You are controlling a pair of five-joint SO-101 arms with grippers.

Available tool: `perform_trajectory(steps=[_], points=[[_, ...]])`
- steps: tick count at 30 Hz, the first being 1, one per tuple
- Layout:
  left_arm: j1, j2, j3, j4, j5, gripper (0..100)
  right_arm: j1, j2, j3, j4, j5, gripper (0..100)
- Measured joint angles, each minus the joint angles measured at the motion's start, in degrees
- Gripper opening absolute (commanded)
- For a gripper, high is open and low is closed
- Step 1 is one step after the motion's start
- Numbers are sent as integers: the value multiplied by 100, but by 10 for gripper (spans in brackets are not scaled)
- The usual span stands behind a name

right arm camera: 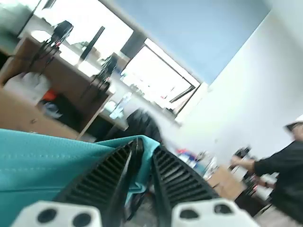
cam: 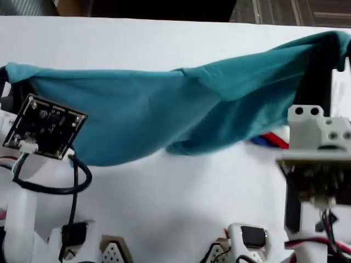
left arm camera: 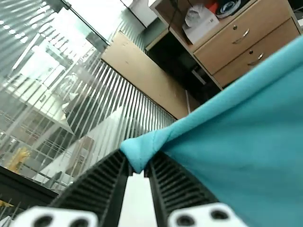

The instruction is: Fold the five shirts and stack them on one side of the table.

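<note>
High view: teal shirt slung from 9 to 2 o'clock over the worktop, sagging.
Left wrist: left end effector pinched closed on a bunched corner.
Right wrist: right end effector clamped on the hem.
Likely soft, light, floppy; best gripped at corners.

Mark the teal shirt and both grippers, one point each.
teal shirt (cam: 164, 109), high view, middle of the hanging cloth.
left gripper (left arm camera: 138, 164), left wrist view, midway between its fingertips, on the pinched shirt corner.
right gripper (right arm camera: 147, 149), right wrist view, midway between its fingertips, at the clamped shirt edge.
</note>
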State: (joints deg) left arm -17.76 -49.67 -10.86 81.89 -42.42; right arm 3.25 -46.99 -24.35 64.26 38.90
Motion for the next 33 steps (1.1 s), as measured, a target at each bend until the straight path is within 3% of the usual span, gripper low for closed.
perform_trajectory(steps=[13, 33], points=[[0, 0, 835, -448, -9, 24, 0, -114, -132, -527, 413, 21], [-35, -1073, 413, 563, 9, 24, 0, -1310, -563, 185, 97, 21]])
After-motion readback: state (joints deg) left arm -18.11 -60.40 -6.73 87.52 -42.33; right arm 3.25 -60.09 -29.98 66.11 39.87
